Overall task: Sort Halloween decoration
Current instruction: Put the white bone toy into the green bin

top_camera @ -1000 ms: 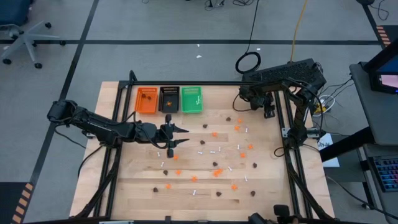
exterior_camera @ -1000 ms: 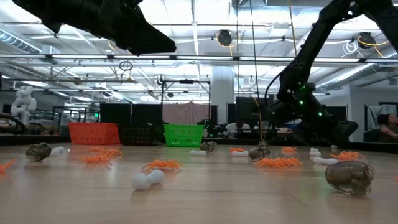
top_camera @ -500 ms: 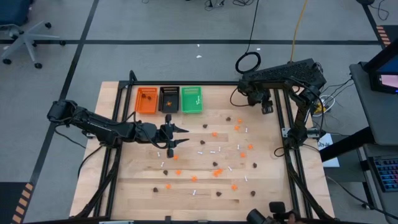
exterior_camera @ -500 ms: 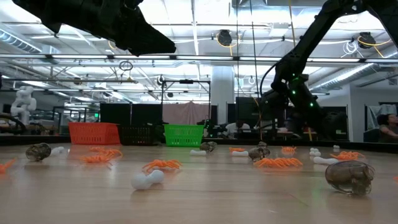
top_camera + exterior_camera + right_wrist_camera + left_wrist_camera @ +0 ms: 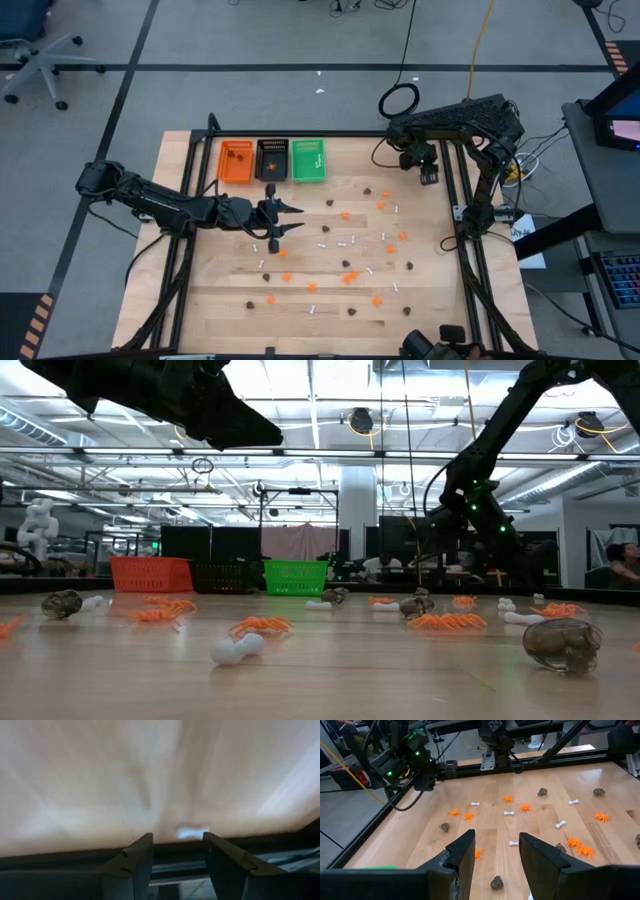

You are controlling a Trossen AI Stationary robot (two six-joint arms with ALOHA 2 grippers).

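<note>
The Halloween decoration lies scattered on the wooden table: orange blobs point(image 5: 345, 215), dark brown blobs point(image 5: 330, 203) and thin white sticks point(image 5: 346, 241), each resting loose on the boards. My left gripper point(image 5: 298, 219) hovers left of the table's middle, just near the trays, open and empty; its wrist view shows trinkets past the spread fingers point(image 5: 496, 850). My right gripper point(image 5: 428, 174) hangs over the far right corner, open point(image 5: 177, 845), above bare wood.
Three small trays stand side by side at the far left: orange point(image 5: 236, 161), black point(image 5: 272, 160) and green point(image 5: 308, 160). A black metal frame point(image 5: 455, 210) runs along the table's edges. Most trinkets lie in the middle and near right part.
My right gripper has risen a little and shifted toward the table's far edge; its wrist view is smeared by motion.
</note>
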